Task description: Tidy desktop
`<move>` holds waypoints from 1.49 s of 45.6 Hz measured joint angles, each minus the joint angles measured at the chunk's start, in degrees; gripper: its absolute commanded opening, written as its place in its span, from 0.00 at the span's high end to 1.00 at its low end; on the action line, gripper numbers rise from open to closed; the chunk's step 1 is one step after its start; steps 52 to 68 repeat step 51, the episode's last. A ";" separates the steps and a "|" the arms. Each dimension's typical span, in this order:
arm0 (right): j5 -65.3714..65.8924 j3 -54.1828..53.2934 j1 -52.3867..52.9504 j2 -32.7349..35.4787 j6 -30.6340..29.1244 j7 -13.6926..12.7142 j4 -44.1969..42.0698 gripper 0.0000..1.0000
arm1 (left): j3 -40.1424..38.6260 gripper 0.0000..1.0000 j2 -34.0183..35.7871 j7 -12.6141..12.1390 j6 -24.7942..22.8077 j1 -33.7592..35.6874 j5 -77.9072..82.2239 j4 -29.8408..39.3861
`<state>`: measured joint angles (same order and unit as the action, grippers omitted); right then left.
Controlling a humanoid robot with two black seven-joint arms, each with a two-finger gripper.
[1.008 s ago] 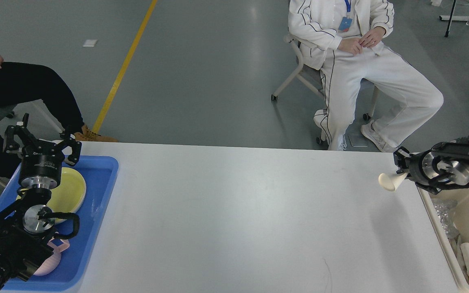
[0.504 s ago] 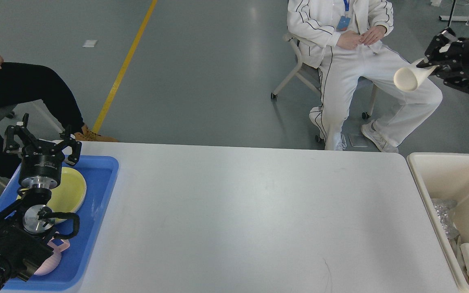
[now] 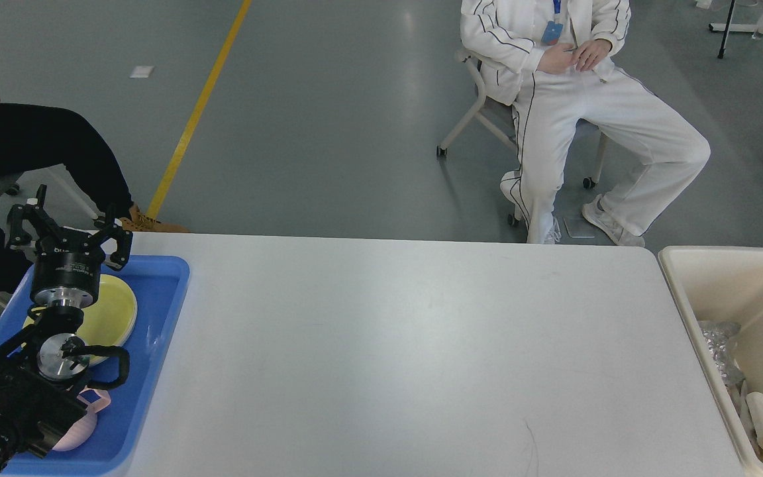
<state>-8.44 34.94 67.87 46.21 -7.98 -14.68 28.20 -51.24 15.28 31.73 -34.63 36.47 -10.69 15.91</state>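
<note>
White worktop with a gripper at its left end

The worktop (image 3: 408, 351) is long from left to right and fills the middle. The left gripper (image 3: 67, 228) hangs with its fingers spread wide over the blue tray (image 3: 156, 331) at the far left. The right gripper is out of sight.

No legible text; only unreadable white lettering on the left hand (image 3: 63, 228).
</note>
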 measured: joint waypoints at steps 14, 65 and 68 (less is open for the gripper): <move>-0.22 -13.98 -14.12 -9.11 0.08 -0.09 -10.98 0.00 | 0.00 0.04 0.00 0.00 0.00 0.00 -0.02 0.00; -0.12 -83.43 -16.62 -24.14 -0.62 38.11 5.08 0.00 | 0.00 0.04 0.01 0.00 0.00 0.00 0.01 0.00; -0.12 -83.43 -16.62 -24.14 -0.62 38.11 5.08 0.00 | 0.00 0.04 0.01 0.00 0.00 0.00 0.01 0.00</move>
